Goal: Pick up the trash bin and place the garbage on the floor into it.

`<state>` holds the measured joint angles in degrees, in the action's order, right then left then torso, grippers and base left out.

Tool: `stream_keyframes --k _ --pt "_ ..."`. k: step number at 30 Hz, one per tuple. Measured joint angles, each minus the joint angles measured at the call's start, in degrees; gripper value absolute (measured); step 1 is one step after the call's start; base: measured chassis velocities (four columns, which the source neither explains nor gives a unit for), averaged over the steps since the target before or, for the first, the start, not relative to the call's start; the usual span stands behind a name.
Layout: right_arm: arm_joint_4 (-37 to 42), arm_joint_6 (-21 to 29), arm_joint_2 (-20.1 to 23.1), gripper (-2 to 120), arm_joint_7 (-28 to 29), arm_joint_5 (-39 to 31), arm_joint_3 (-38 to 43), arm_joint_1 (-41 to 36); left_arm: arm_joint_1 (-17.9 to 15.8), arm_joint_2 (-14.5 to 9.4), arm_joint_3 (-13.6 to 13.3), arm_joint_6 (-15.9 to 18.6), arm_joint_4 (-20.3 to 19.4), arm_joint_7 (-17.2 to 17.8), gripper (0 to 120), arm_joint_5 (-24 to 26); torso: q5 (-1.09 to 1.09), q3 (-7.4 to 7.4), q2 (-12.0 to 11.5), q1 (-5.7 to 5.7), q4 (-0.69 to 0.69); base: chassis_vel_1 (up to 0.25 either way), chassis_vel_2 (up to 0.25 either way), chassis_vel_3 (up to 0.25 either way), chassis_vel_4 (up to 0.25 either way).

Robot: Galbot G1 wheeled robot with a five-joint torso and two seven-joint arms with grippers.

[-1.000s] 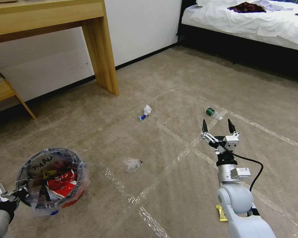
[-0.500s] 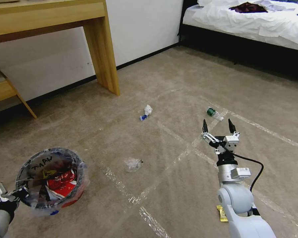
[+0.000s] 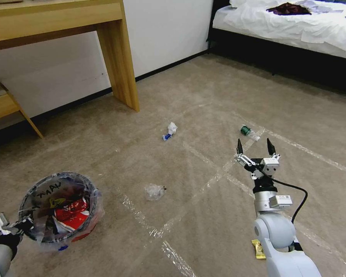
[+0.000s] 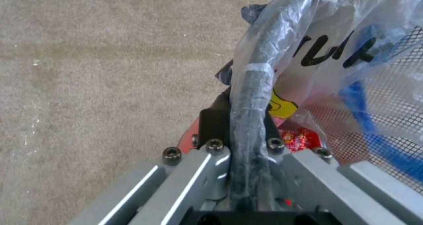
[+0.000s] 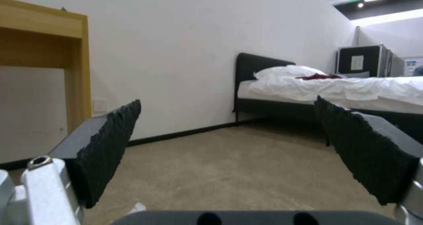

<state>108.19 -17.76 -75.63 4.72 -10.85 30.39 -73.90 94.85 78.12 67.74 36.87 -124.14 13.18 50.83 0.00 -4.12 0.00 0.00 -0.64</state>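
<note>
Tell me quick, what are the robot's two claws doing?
Left gripper: closed on the rim of the trash bin.
Right gripper: open, holding nothing, above the floor.

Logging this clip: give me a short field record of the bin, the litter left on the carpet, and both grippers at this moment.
trash bin: rim clamped by left gripper, already holds red wrappers
left on floor: white-and-blue scrap, green-labelled bottle, clear plastic, yellow wrapper
right gripper: open, empty, raised near the bottle
surroundings: wooden desk, bed
</note>
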Motion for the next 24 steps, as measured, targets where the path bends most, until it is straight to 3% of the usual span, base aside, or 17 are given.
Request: stream_keyframes --k 24 --pt "0.2 0.0 0.1 100 0.0 0.0 0.0 -0.1 0.1 0.0 -0.1 -0.2 -0.1 -0.1 0 -0.2 0.00 0.00 0.0 0.00 0.00 0.000 0.000 0.000 0.000"
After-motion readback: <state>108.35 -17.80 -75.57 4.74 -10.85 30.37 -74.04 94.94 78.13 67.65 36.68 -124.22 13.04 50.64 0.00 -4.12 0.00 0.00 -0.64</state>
